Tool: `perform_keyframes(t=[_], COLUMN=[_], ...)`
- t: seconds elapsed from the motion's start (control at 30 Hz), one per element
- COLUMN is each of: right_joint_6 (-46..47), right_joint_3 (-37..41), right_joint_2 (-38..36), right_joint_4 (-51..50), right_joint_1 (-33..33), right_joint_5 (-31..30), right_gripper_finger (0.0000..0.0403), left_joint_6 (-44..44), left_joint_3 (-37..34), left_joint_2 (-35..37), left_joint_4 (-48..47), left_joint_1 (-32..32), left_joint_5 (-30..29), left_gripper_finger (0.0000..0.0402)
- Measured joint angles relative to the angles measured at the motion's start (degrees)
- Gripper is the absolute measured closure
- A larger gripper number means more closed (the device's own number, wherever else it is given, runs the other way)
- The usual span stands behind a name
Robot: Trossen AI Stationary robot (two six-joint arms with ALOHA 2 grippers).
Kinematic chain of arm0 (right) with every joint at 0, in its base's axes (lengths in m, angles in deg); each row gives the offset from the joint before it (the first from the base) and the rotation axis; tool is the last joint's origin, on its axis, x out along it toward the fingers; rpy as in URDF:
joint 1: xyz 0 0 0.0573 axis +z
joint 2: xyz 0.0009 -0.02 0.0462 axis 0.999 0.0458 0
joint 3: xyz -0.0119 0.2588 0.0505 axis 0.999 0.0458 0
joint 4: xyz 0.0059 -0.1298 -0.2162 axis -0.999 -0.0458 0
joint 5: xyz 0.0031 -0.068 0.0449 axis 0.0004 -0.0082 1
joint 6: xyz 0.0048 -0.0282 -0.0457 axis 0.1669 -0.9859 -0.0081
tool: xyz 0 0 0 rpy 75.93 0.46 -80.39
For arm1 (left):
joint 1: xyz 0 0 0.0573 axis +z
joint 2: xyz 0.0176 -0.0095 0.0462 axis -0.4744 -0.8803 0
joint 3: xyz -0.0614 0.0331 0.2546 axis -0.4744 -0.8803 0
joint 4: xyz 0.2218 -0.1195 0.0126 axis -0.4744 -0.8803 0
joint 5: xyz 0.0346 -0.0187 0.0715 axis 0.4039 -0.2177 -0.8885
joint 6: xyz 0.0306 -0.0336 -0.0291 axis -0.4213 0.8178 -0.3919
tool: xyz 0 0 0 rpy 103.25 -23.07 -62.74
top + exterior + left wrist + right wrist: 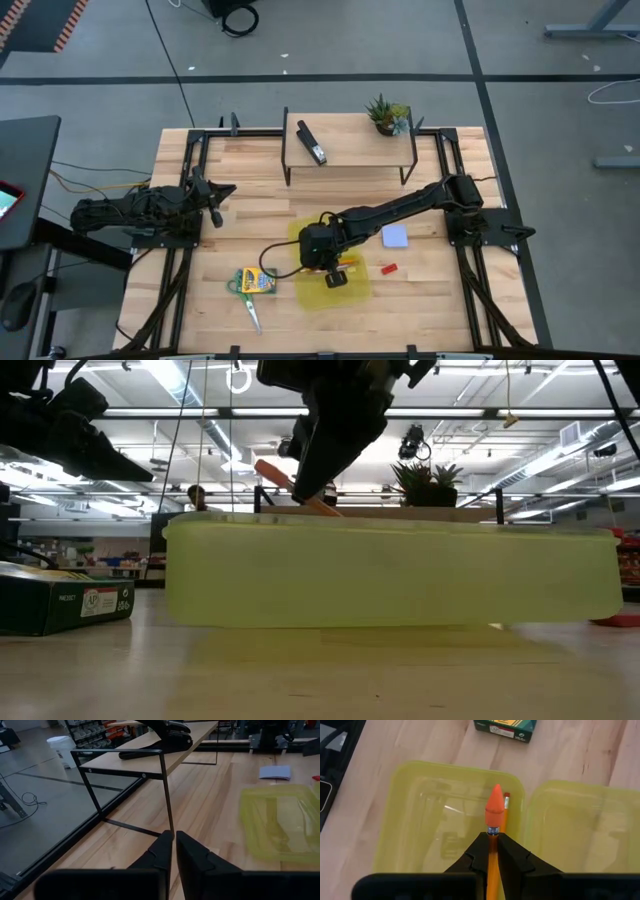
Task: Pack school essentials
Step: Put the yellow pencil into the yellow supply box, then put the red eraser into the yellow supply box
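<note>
So the right gripper (492,851) is pinched shut on a thin orange pencil (495,817), eraser cap forward, hanging right over the yellow-green open case (410,820) at center frame, probably lining up a drop inside. Left gripper (173,851) is parked closed at the left, holding nothing. Crayon box (258,281) and scissors (250,308) wait lower left.
</note>
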Motion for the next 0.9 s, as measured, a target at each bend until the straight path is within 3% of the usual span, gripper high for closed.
perform_keyframes(t=[0.17,0.53,0.9], right_joint_6=[-0.65,-0.35,3.75], right_joint_3=[0.00,0.00,-0.07], right_joint_2=[0.00,0.00,-3.04], right_joint_4=[0.00,-0.04,-0.76], right_joint_1=[0.00,-0.04,-4.12], right_joint_5=[0.00,0.00,0.05], right_gripper_finger=[0.0362,0.0305,0.0297], left_joint_6=[-0.01,0.00,-0.01], left_joint_3=[0.00,0.00,0.00], left_joint_2=[0.00,0.00,0.02], left_joint_4=[0.01,0.00,0.01], left_joint_1=[0.00,0.00,0.00], left_joint_5=[0.00,0.00,0.00], left_gripper_finger=[0.0372,0.0366,0.0367])
